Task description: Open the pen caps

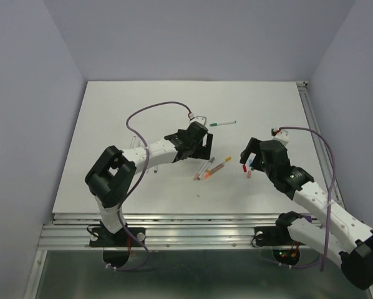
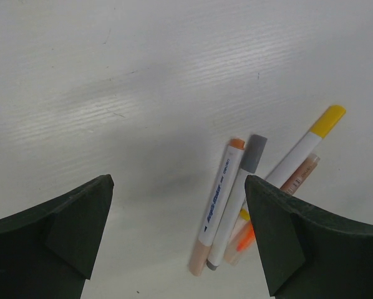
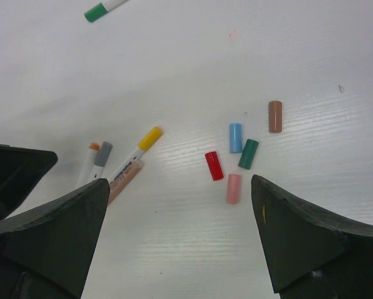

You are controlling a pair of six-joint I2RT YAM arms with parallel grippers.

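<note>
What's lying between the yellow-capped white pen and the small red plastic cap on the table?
Nothing: in the right wrist view, only bare white table separates the yellow-capped white pen from the small red plastic cap.

5 loose pen caps (image 3: 248, 154) lie clustered.

The top camera looks down from above the near edge over the whole flat white table (image 1: 143, 106). Each wrist camera faces it closely; both show the yellow-capped whitish plastic pen (image 2: 302, 149).
</note>
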